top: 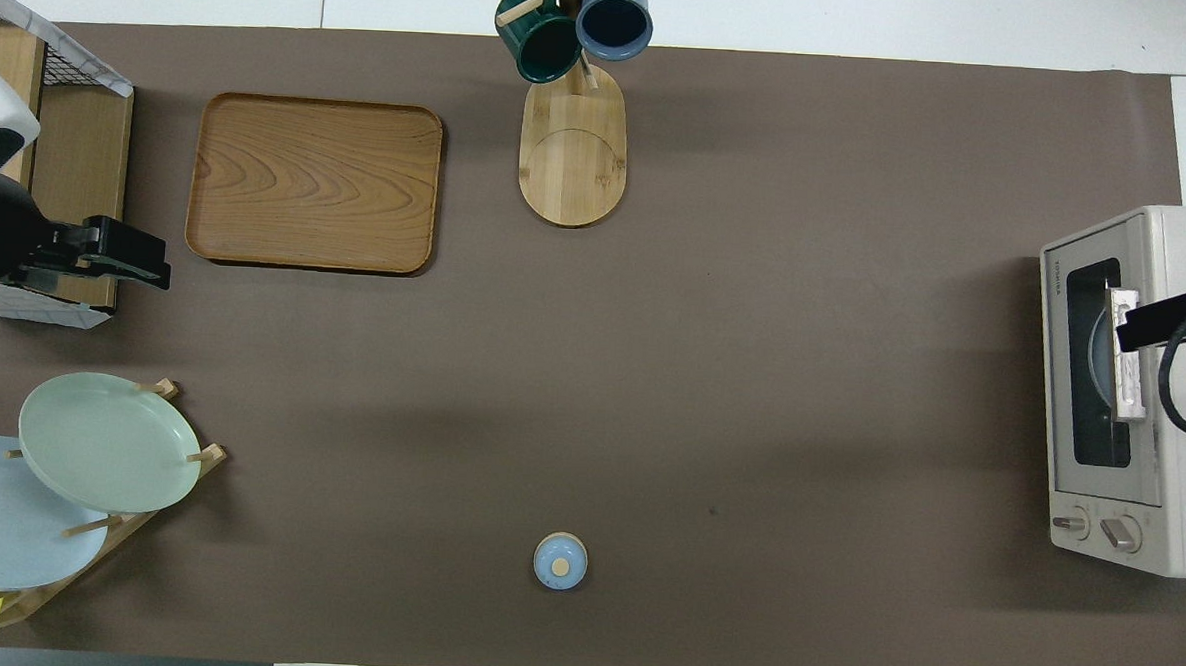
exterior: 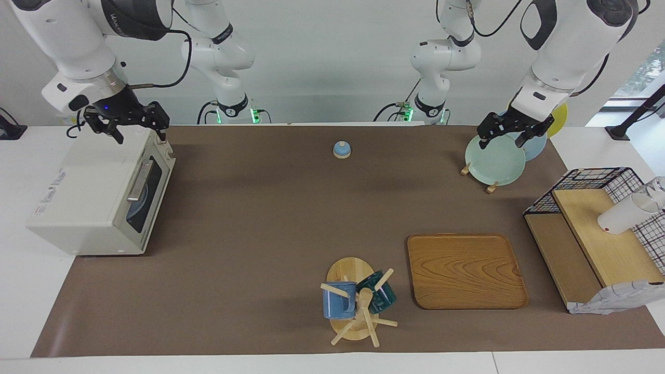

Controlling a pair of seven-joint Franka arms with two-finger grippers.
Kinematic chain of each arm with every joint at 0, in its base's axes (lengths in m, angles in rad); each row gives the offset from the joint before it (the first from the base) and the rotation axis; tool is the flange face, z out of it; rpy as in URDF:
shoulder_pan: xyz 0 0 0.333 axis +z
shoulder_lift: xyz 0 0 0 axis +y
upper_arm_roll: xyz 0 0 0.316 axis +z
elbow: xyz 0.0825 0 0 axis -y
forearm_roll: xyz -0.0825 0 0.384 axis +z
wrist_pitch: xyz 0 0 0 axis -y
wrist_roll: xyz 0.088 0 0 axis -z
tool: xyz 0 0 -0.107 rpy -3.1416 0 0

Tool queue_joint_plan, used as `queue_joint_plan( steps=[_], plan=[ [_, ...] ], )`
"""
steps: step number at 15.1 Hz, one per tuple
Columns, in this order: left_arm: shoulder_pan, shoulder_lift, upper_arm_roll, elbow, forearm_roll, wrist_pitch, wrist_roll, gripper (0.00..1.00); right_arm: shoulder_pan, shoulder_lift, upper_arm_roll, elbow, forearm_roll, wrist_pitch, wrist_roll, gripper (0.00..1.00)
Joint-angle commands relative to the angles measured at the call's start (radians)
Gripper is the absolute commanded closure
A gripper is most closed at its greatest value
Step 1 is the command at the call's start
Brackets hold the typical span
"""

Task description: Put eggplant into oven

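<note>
No eggplant shows anywhere on the tabletop [exterior: 249, 218], so its handling cannot be judged; the oven [exterior: 98, 195] at left has its door shut, the right pincer [exterior: 127, 124] above it and the left pincer [exterior: 511, 134] over the plates [exterior: 493, 161], both open and empty.

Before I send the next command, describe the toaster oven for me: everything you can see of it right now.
The oven is a boxy off-white toaster oven at the right arm's end of the table. Its dark glass door is shut, with a silver bar handle across it and two knobs on the panel beside the door. Something round and bluish shows dimly through the glass. A red warning label sits on its top. It stands upright, its front facing the table's middle. The right gripper hangs above its top, open and empty.
</note>
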Motion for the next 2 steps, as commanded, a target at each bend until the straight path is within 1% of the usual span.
queue_joint_plan(
  steps=[1,2],
  plan=[
    [0.01,-0.021,-0.005,-0.016,0.003,-0.006,0.01,0.0,-0.012,0.008,0.005,0.014,0.033,0.003,0.009,0.0],
    [0.01,-0.019,-0.005,-0.016,0.003,-0.006,0.01,0.0,-0.012,0.008,0.007,0.016,0.033,0.003,0.009,0.0]
  ],
)
